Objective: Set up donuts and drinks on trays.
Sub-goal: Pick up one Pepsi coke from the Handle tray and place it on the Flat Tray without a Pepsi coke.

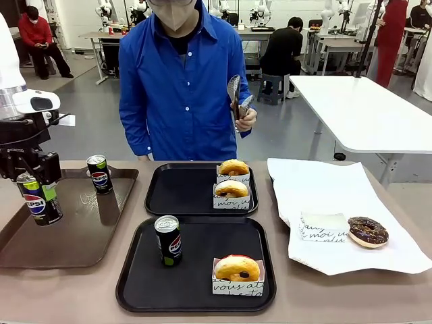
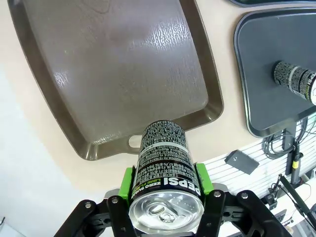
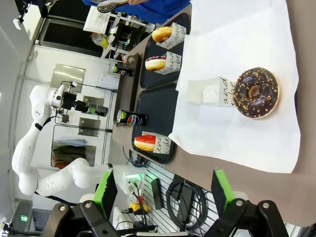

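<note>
The bench point(image 1: 331, 297) carries a long brown tray point(image 1: 81, 236) at the left, a white paper sheet point(image 1: 317, 189) at the right, and the far black tray point(image 1: 182, 192) and near black tray point(image 1: 202, 270) between them. The near tray is furnished with 1 can point(image 1: 168, 239) and 1 sleeved donut point(image 1: 236, 268). The far tray holds 2 sleeved donuts point(image 1: 233, 167) at its right side and no drink, so it is judged the likely target.

The Pepsi can point(image 1: 42, 206) is clamped upright in the left end effector point(image 1: 35, 181), over the near-left part of the brown tray. The right end effector point(image 3: 163, 190) is seen with its fingers wide apart and nothing between them.

For a clean placement, the can should be kept vertical and carried high enough to pass the brown tray's right rim and the far tray's raised edge. A second can point(image 1: 100, 174) standing at the brown tray's far side is to be skirted. Open room is offered by the far tray's bare left half. The can is best set flat there, well inside the rim and apart from the sleeves.
</note>
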Available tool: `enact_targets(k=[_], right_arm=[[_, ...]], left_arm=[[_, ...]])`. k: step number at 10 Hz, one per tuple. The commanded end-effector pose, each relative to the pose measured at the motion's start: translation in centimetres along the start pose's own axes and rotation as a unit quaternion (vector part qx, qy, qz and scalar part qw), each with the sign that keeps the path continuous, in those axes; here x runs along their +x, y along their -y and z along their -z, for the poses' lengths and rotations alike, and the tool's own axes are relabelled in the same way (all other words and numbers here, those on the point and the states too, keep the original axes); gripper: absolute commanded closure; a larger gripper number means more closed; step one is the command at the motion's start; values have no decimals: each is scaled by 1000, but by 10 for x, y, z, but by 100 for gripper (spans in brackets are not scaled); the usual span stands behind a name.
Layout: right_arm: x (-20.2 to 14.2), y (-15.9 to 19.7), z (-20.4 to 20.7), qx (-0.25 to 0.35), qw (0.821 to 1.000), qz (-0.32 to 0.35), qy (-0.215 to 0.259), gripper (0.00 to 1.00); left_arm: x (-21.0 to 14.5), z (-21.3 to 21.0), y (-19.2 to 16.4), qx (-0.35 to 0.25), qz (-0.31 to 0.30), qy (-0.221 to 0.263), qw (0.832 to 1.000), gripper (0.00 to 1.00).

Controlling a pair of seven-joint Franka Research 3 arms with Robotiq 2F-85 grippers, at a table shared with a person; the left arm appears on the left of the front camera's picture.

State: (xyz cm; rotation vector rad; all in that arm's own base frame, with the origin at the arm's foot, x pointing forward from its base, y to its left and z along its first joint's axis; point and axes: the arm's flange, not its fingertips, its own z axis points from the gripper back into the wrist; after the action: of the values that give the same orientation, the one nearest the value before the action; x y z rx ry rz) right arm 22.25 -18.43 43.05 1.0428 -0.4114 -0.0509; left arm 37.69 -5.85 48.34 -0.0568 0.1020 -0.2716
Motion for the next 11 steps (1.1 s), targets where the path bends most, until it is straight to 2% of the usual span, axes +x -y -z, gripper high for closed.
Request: enact_targets(k=[1, 4, 6, 11], right_arm=[[0, 0, 0, 5, 1000, -3, 0, 0], [0, 0, 0, 5, 1000, -3, 0, 0], [0, 0, 0, 5, 1000, -3, 0, 0], [0, 0, 0, 5, 1000, -3, 0, 0]], left_arm=[[1, -4, 1, 0, 0, 0, 1000, 42], [9, -5, 7, -10, 8, 12, 1000, 42], [28, -17, 28, -24, 1, 43, 999, 42], [81, -16, 79, -27, 16, 60, 998, 42]])
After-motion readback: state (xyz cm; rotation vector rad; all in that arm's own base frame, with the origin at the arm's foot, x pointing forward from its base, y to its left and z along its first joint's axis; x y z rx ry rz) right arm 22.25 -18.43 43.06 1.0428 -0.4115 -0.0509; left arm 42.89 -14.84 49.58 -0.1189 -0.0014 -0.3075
